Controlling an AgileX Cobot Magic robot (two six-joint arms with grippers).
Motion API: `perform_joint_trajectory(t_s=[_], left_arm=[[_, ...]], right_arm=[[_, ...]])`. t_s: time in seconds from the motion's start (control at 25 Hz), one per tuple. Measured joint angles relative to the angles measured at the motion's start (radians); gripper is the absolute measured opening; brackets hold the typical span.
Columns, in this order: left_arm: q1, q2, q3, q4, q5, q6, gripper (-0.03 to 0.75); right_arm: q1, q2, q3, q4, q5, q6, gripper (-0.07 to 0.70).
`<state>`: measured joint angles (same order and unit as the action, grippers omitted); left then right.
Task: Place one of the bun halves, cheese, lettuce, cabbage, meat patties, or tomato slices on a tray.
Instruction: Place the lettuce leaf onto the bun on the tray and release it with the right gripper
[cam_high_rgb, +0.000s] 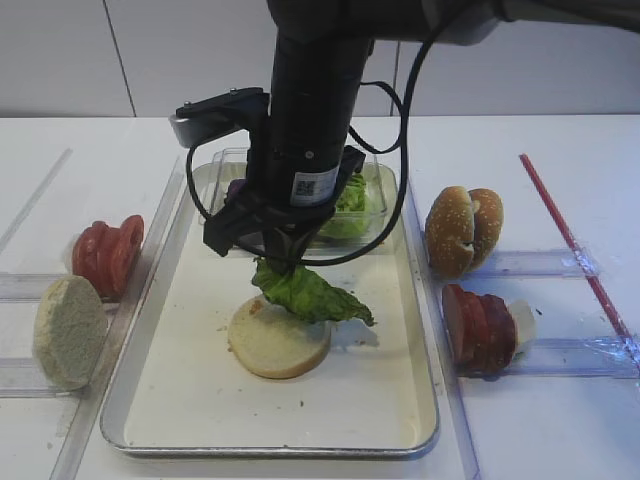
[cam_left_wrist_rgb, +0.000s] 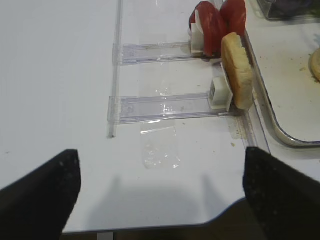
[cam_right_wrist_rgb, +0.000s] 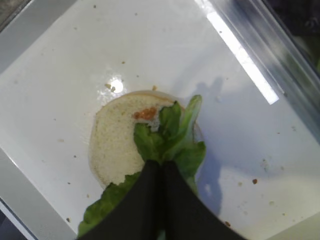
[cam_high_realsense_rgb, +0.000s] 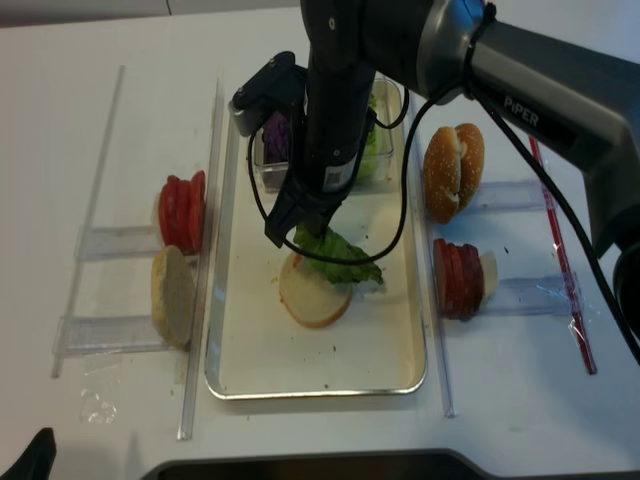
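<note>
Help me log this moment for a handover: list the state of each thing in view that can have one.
right gripper: shut on the lettuce, above the tray.
lettuce: hanging from the right gripper, its end over the bun half.
bun half: flat on the tray, cut face up.
tray: holds the bun half and a clear box.
left gripper: open, holding nothing, over bare table.
tomato slices: standing on edge in a row.

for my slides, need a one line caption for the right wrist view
Right pincer shut on a lettuce leaf, holding it over a pale bun half lying cut face up on the tray.
</note>
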<state>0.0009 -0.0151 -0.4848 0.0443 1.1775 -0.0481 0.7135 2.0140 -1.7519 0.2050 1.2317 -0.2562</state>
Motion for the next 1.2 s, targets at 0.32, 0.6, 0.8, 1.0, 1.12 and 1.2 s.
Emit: perform_joint_trajectory(t_s=[0.32,0.6,0.8,1.0,1.12,1.2], left_arm=[[0.0,0.0,0.0,0.0,0.0,0.0,0.645],[0.0,0.0,0.0,0.0,0.0,0.0,0.645],[0.0,0.0,0.0,0.0,0.0,0.0,0.645],[0.0,0.0,0.0,0.0,0.0,0.0,0.645],[0.0,0.0,0.0,0.0,0.0,0.0,0.645],[0.0,0.0,0.0,0.0,0.0,0.0,0.645]], right_arm=[[0.001,0.0,0.002,-0.072,0.0,0.023,0.045],[0.001,0.0,0.002,0.018,0.0,0.023,0.045],[0.001,0.0,0.002,0.037,0.0,0.02,0.045],[0.001,0.0,0.002,0.055,0.0,0.003,0.044],[0.001,0.0,0.002,0.073,0.0,-0.001,0.092],[0.001,0.0,0.002,0.093,0.0,-0.003,0.174]])
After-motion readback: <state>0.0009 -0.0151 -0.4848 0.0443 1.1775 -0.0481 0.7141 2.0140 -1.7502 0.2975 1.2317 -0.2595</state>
